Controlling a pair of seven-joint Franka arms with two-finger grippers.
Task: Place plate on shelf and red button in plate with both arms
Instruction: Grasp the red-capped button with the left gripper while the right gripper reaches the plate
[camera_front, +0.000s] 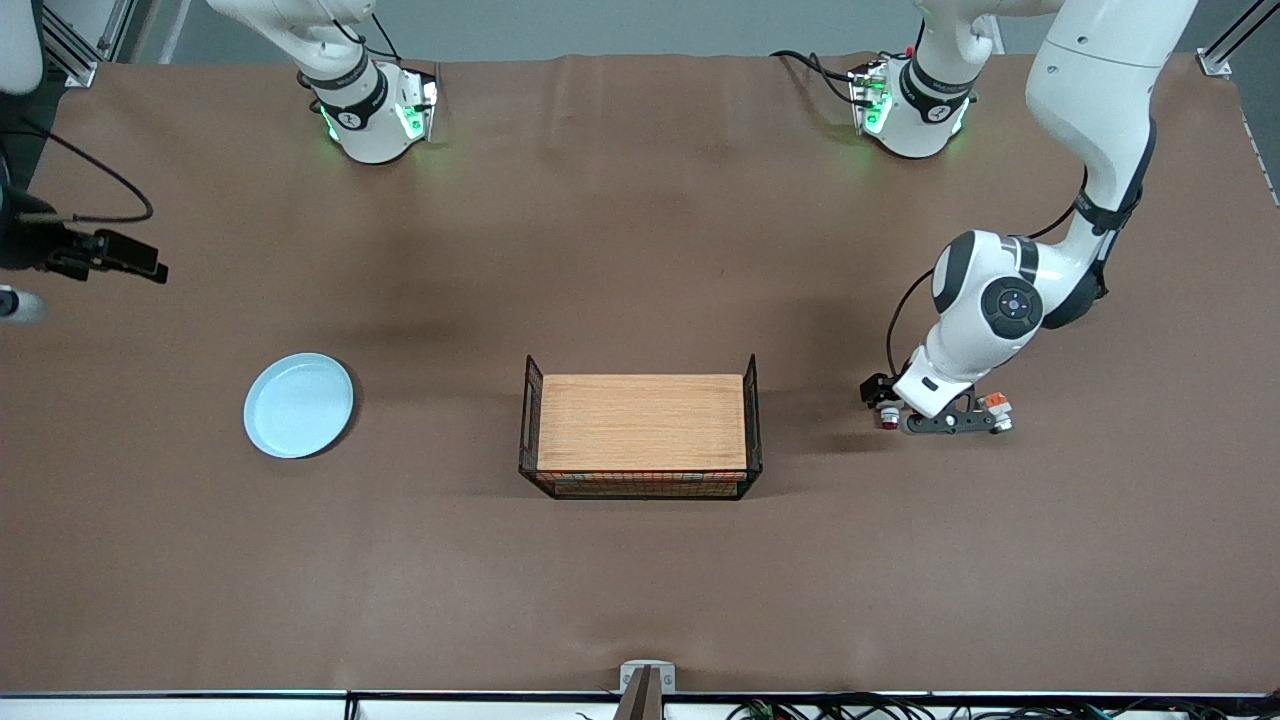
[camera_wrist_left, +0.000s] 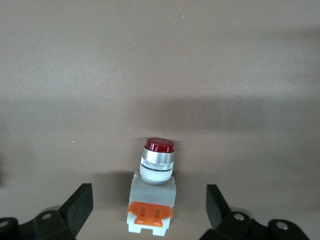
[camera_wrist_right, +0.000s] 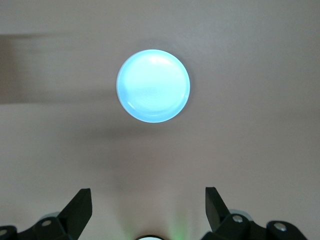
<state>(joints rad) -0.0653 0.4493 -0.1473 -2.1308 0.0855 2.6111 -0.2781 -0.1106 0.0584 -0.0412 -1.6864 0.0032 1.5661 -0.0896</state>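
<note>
Nothing is placed yet, judging by how things lie: both task items rest on the brown table (camera_front: 640, 250) and neither is in a grip. The wire basket (camera_front: 640, 483) with a wooden board (camera_front: 642, 420) across its top stands at the middle of the table, nothing on the board, and it looks like the likely destination, though the pictures do not settle that. The plate (camera_front: 298, 405) lies flat toward the right arm's end of the table, well apart from the basket; in the right wrist view the plate (camera_wrist_right: 153, 85) sits ahead of the right gripper (camera_wrist_right: 149, 210), centred on the gap between the jaws but well clear of them, and those jaws stand wide and empty. In the front view the right gripper (camera_front: 110, 255) hangs high above the table edge at that end, so a descent and a grasp on the rim are left. The left gripper (camera_front: 948, 420) is down at the table toward the left arm's end, jaws wide, with the red button (camera_wrist_left: 153, 192) lying on its side between the two fingers (camera_wrist_left: 80, 205), its red cap pointing away from the wrist, neither finger touching it. The left arm's side seems further along: closing on the button would be next, then lift, carry and release for both items.
</note>
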